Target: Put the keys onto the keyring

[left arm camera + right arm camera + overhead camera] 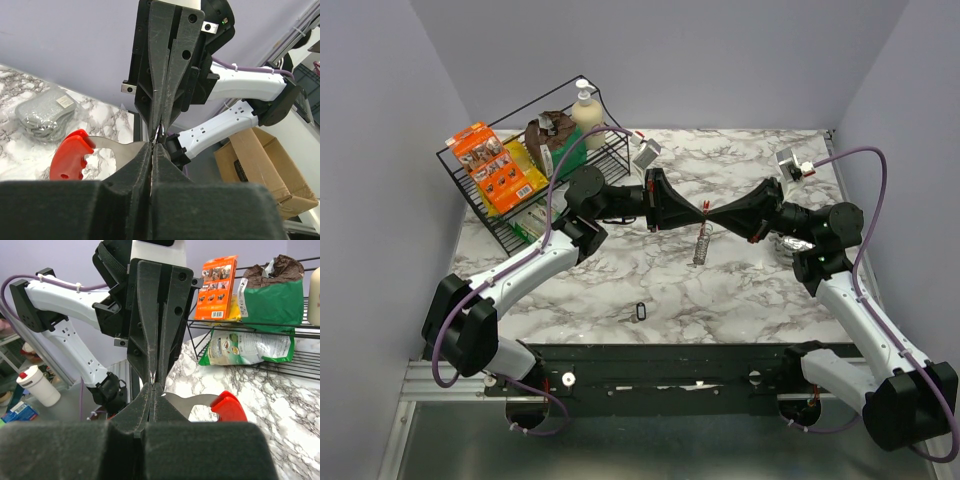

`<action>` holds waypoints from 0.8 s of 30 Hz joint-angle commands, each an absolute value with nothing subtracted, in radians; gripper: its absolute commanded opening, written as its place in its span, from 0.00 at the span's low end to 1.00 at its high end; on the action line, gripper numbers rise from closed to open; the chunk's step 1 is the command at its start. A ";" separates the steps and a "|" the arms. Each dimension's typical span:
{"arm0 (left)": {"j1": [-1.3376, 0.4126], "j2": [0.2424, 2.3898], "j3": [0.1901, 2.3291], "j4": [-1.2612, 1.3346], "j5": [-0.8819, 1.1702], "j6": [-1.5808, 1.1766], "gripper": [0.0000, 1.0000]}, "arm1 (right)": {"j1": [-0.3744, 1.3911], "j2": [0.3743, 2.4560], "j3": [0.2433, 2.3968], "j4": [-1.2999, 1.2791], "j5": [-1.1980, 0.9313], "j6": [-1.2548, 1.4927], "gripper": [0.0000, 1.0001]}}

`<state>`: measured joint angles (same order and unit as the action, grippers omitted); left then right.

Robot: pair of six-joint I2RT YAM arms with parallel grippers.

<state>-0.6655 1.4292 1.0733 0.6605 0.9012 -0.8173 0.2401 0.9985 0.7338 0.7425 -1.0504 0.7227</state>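
Observation:
Both grippers meet tip to tip above the middle of the marble table. The keyring's ribbed silvery chain hangs straight down from that meeting point. Its red clip on a flat silvery piece sticks out sideways and also shows in the right wrist view. My left gripper has its jaws pressed together at the keyring's metal. My right gripper is shut on the same spot from the other side. A small metal loop shows between the tips; what it is I cannot tell. One dark oval key lies on the table near the front edge.
A black wire basket with snack packs and a soap bottle stands at the back left. A silvery pouch lies under the right arm. Small white cameras sit on the wrists of both arms.

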 commanded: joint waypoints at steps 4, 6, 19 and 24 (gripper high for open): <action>-0.683 1.436 1.114 0.658 0.899 -0.807 0.00 | 0.241 0.992 0.739 0.787 -1.066 0.726 0.00; -0.683 1.431 1.114 0.652 0.893 -0.799 0.00 | 0.239 0.991 0.736 0.788 -1.065 0.726 0.00; -0.683 1.359 1.147 0.395 0.821 -0.594 0.00 | 0.239 0.988 0.710 0.790 -1.049 0.730 0.31; -0.683 1.341 1.157 0.334 0.798 -0.540 0.00 | 0.239 0.962 0.699 0.787 -1.028 0.713 0.65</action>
<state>-0.6785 1.3785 1.1206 0.4099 0.8413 -0.6193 0.2363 0.9924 0.7136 0.7612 -1.0447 0.7322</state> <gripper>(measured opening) 0.009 0.586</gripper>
